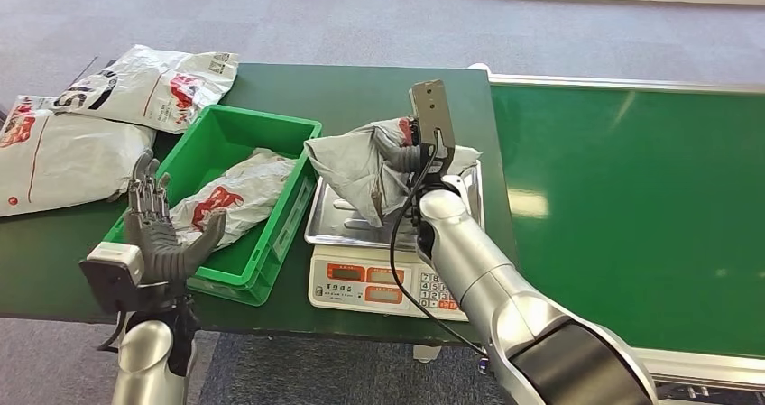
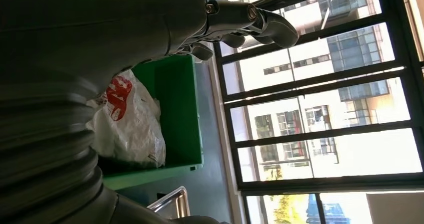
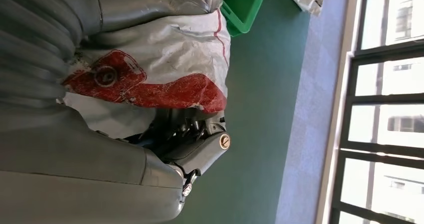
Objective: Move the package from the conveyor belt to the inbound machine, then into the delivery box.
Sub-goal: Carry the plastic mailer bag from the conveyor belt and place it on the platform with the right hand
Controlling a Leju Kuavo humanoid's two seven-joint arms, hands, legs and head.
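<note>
Package (image 1: 361,166): crumpled grey-white poly mailer with red logo print, gripped by right hand (image 1: 410,157) over the steel tray of the scale (image 1: 379,283) on the green counter (image 1: 361,85). Left hand (image 1: 162,234) spread wide, holding nothing, beside the green bin (image 1: 271,125).

The right hand (image 1: 408,155) was partly concealed by the package (image 1: 361,166) it gripped; most of its fingers could not be made out in the head view. The scale (image 1: 379,283) display digits were too small to read. The tray (image 1: 329,229) was partly covered by the package. One bag (image 1: 54,152) on the table was cut off at the left edge.
</note>
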